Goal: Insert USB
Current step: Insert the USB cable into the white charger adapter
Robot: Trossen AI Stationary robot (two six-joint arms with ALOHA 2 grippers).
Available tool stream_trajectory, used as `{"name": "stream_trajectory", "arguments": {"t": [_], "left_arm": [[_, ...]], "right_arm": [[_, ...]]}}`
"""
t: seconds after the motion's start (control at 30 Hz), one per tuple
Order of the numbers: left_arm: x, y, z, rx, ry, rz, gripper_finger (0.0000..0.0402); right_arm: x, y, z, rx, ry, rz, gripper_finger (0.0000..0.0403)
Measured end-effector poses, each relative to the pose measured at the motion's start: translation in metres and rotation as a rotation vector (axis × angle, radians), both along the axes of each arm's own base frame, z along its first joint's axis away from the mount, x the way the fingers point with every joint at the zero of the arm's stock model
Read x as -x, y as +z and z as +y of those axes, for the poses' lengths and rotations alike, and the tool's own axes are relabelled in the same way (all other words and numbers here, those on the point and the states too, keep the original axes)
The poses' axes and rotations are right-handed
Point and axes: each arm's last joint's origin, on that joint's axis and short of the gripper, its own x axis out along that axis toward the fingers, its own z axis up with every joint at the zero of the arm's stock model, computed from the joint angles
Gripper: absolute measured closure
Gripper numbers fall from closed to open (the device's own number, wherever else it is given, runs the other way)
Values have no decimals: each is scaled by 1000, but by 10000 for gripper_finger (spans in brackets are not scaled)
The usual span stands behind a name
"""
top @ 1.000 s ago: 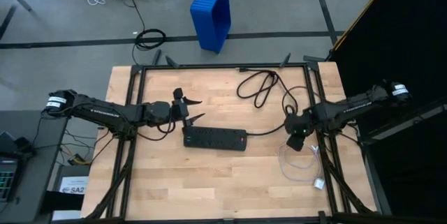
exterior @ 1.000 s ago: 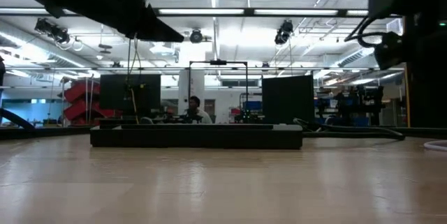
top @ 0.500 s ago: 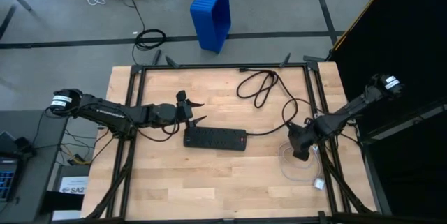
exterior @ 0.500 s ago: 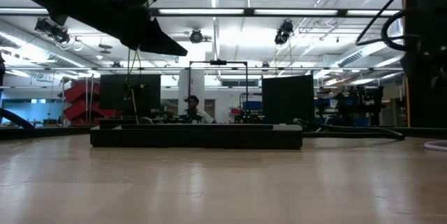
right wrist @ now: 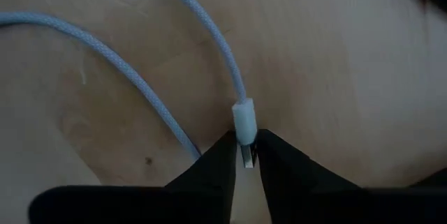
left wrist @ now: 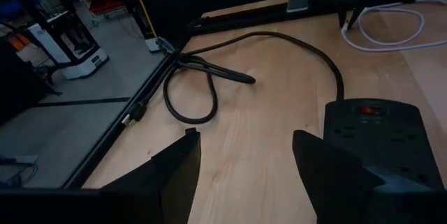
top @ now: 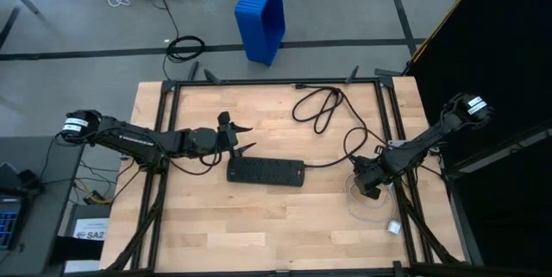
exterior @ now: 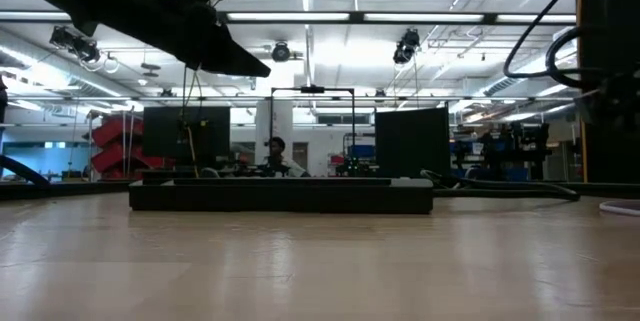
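The right gripper (top: 368, 187) was lowered over the USB (top: 371, 208), whose white loop lay on the wooden table (top: 285, 225) near the right edge. In the right wrist view, the fingers (right wrist: 216, 158) were seen closed against a small white plug (right wrist: 243, 123) of the cable, the plug being held between the two tips. The left gripper (top: 241, 137) was positioned just beside the left end of the black power strip (top: 266, 172), its fingers spread apart and empty. The thick black cord (top: 321, 104) was looped toward the far side of the table.
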Motion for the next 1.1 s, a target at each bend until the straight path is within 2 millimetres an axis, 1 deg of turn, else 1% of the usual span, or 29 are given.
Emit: {"name": "stream_trajectory", "arguments": {"t": [0.1, 0.13, 0.23, 0.33, 0.47, 0.6, 0.7, 0.8, 0.83, 0.9, 1.0, 1.1], "left_arm": [[0, 0, 0, 1, 0, -2, 188], [0, 0, 0, 6, 2, -2, 188], [0, -1, 0, 43, 1, -4, 188], [0, -3, -1, 57, -21, 12, 188], [0, -3, -2, 85, -49, 9, 188], [0, -3, -3, 100, -67, 4, 188], [-4, -4, -4, 132, -108, -14, 188], [-12, -5, -6, 150, -176, -67, 188], [-14, -4, -7, 152, -192, -97, 188], [-20, -2, -7, 148, -200, -170, 188], [-26, -2, -7, 145, -204, -227, 188], [-29, -8, -8, 145, -203, -218, 188]], "right_arm": [[-3, 4, 0, 21, -2, -59, 397], [-6, 5, 1, 36, -7, -113, 399], [-18, 11, 5, 30, -9, -299, 401], [-35, 21, 12, -6, 47, -518, 402], [-57, 36, 18, 34, 128, -783, 402], [-80, 58, 20, 104, 222, -1055, 403], [-97, 76, 16, 190, 286, -1256, 403], [-114, 84, 4, 285, 301, -1388, 403], [-120, 83, -2, 305, 300, -1416, 403], [-135, 75, -15, 289, 310, -1470, 403], [-154, 52, -29, 223, 317, -1508, 403], [-171, 35, -36, 222, 307, -1550, 403]]}}
